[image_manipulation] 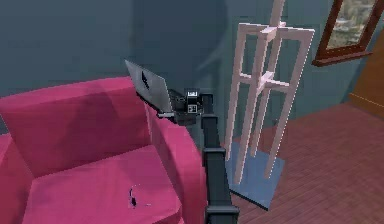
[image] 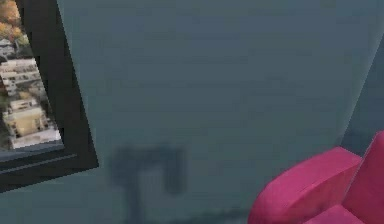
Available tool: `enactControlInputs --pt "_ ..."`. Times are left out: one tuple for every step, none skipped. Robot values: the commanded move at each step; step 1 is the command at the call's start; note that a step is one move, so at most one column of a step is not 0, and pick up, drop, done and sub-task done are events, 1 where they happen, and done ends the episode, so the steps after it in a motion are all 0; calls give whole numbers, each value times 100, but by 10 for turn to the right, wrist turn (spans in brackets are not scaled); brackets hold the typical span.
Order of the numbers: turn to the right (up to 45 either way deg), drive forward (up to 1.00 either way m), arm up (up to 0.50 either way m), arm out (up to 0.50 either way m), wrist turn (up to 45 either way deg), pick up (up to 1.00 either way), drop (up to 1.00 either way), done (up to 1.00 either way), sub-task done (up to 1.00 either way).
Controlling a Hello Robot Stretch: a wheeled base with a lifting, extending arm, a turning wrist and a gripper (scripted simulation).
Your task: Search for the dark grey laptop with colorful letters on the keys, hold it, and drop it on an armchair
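And here is the claw (image_manipulation: 172, 103) at the far end of the arm (image_manipulation: 212, 160), carrying the grey laptop (image_manipulation: 147, 82). It hangs tilted in the air above the pink armchair (image_manipulation: 80, 130), over the near armrest and close to the backrest. The step in hand looks like the drop, and placement is everything. I'd want the laptop further in over the wide seat cushion (image_manipulation: 95, 185) rather than the armrest, where a tilted slab could slide off to the floor. Lower before letting go, so it lands flat and soft. Mind the small dark object (image_manipulation: 133, 195) lying on the seat, and keep the arm off the white easel (image_manipulation: 262, 90) just beside it.
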Motion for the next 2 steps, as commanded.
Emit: enactControlInputs --pt "0 0 0 0 0 0 100 0 0" --pt "0 0 10 0 0 0 0 0 0"
